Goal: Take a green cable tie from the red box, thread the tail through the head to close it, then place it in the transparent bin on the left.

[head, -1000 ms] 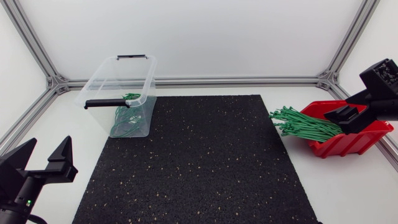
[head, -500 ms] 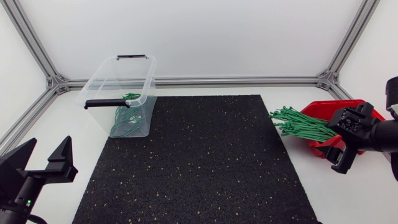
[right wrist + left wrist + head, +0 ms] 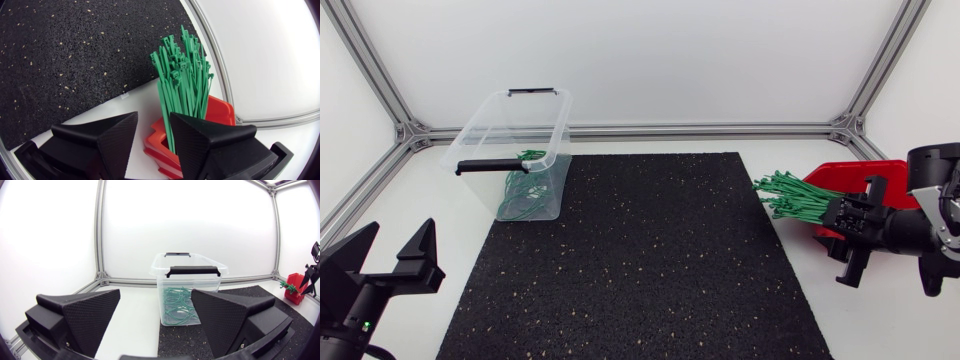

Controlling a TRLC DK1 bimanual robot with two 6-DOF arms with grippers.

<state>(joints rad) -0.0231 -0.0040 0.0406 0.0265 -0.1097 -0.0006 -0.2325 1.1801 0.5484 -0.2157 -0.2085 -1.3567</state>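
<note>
The red box (image 3: 883, 174) sits at the table's right edge, and a bundle of green cable ties (image 3: 802, 200) sticks out of it toward the mat. My right gripper (image 3: 858, 232) hovers over the box's front end. In the right wrist view its fingers (image 3: 107, 140) stand a narrow gap apart above the box (image 3: 220, 111). The green cable ties (image 3: 182, 80) fan out ahead, and nothing is pinched between the fingers. The transparent bin (image 3: 490, 128) at the back left holds closed green ties. My left gripper (image 3: 386, 262) rests wide open at the front left, and the bin (image 3: 187, 295) is ahead of it.
A black speckled mat (image 3: 640, 260) covers the middle of the table, between the bin and the red box. An aluminium frame (image 3: 650, 130) runs along the table's back edge and corners.
My right arm has swung down from the far right to the front of the red box, and its fingers have drawn closer together. The left arm has not moved.
</note>
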